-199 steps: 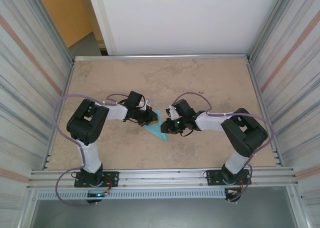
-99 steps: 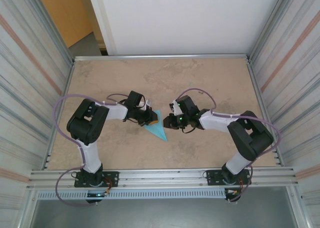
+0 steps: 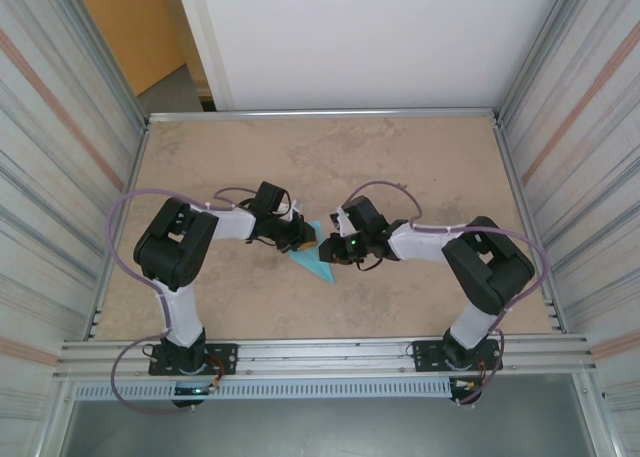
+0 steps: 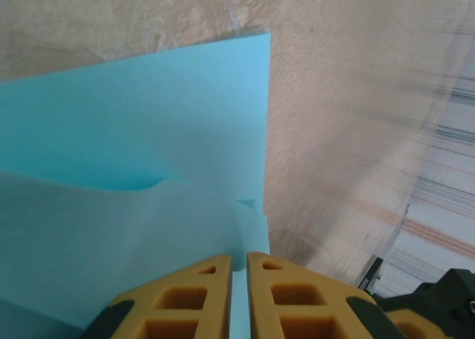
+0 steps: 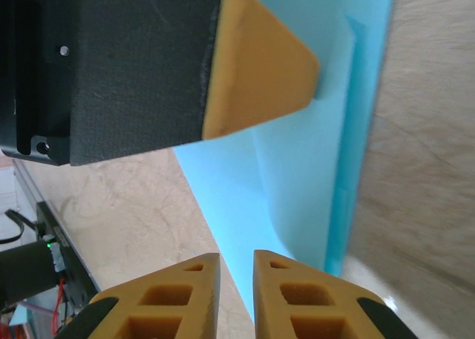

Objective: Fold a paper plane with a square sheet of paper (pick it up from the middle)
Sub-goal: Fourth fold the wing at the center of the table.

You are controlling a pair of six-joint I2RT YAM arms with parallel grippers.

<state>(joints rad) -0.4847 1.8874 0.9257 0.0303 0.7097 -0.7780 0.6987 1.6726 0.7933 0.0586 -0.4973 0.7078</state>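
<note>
Your left gripper (image 4: 238, 259) has its yellow fingers pressed almost together on a raised flap of the thin light-blue sheet of paper (image 4: 148, 124). The sheet lies partly folded into a pointed shape on the beige stone-patterned tabletop (image 3: 420, 167) between the two arms, and that pinch looks meant to anchor it while a crease is worked. Your right gripper (image 5: 236, 259) sits at the paper's long edge with only a slit between its fingers; you cannot tell whether it catches the edge, though it seems placed to press it over.
</note>
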